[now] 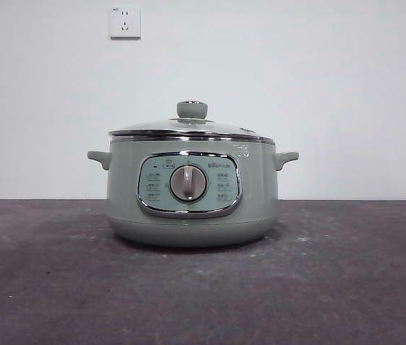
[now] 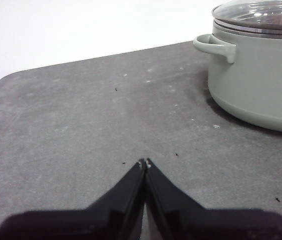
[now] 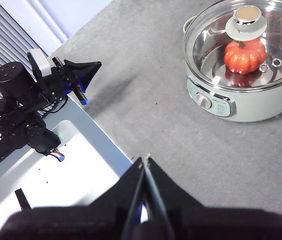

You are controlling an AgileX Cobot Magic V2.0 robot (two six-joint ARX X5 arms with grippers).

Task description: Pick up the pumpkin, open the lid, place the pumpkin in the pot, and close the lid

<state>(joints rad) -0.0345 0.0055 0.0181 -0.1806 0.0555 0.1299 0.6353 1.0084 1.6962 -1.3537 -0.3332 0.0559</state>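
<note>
I see a dark grey, speckled tabletop (image 1: 44, 287) against a white wall (image 1: 44, 93) with two sockets, one of them (image 1: 125, 22) high on the wall.

The pot (image 1: 192, 190) stands near the middle of the tabletop, well back from its front edge. It is round and sage green, with two small side handles, a chrome-framed control panel and a silver dial (image 1: 188, 183) facing the front camera.

The lid (image 1: 192, 128) sits closed on the pot, a shallow glass dome with a chrome rim and a round green knob.

Through the glass, my right wrist camera shows the pumpkin (image 3: 245, 55) lying inside the pot on its steel floor. It is small, glossy, orange-red and ribbed.

My left gripper (image 2: 144, 162) hangs over bare tabletop near a rounded corner, its black jaws clenched together on nothing; the pot stands off to one side of it, apart.

My right gripper (image 3: 145, 159) hangs high over the tabletop's edge, jaws pressed together and empty, well apart from the pot.
</note>
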